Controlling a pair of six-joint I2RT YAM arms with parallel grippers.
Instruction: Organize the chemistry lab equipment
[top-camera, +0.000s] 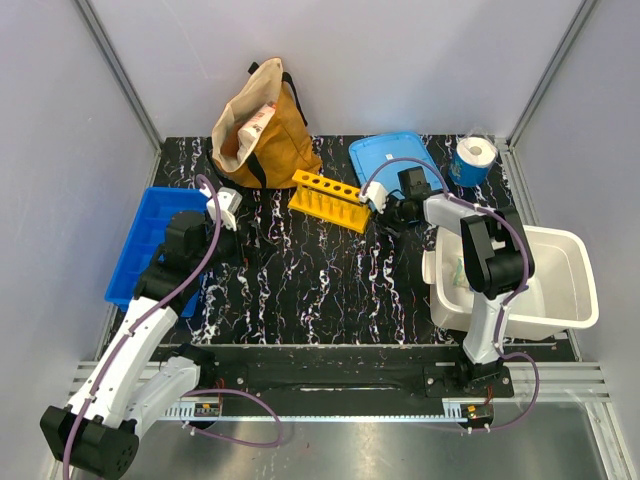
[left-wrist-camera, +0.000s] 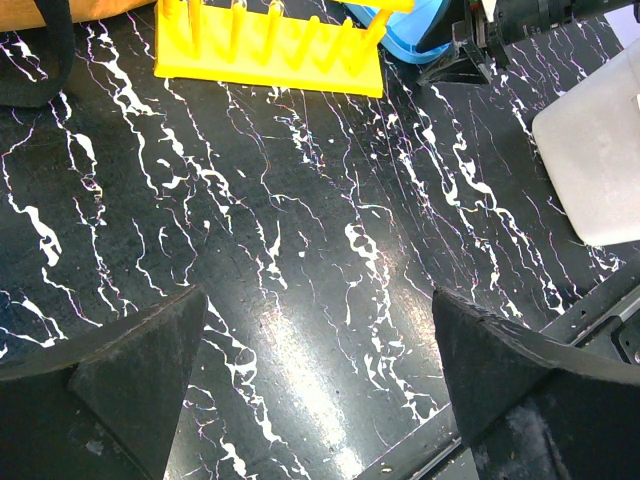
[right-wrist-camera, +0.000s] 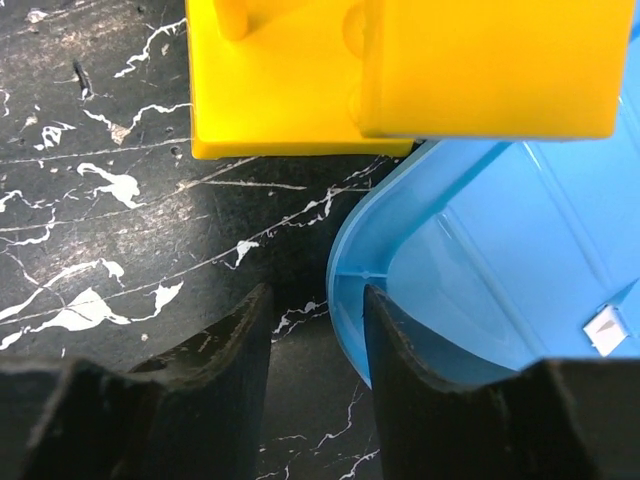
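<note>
No tubes, goggles or yellow looped piece show in any view. A pale green thing (top-camera: 453, 270), maybe the glove, lies in the white bin (top-camera: 575, 290), half hidden by my right arm. My right gripper (top-camera: 372, 196) (right-wrist-camera: 318, 295) is narrowly open at the near corner of a light-blue lid (top-camera: 395, 160) (right-wrist-camera: 480, 250). One finger is over the lid, the other over the table, and the rim lies between them. A yellow tube rack (top-camera: 325, 200) (right-wrist-camera: 290, 80) stands empty just beyond. My left gripper (top-camera: 232, 208) (left-wrist-camera: 318, 300) is wide open and empty above the bare black table.
A tan fabric bag (top-camera: 262, 130) stands at the back. A blue bin (top-camera: 145, 250) lies at the left edge. A white paper roll with blue wrap (top-camera: 472, 158) stands at the back right. In the left wrist view, the rack (left-wrist-camera: 270, 50) is ahead and the white bin (left-wrist-camera: 600, 150) is to the right.
</note>
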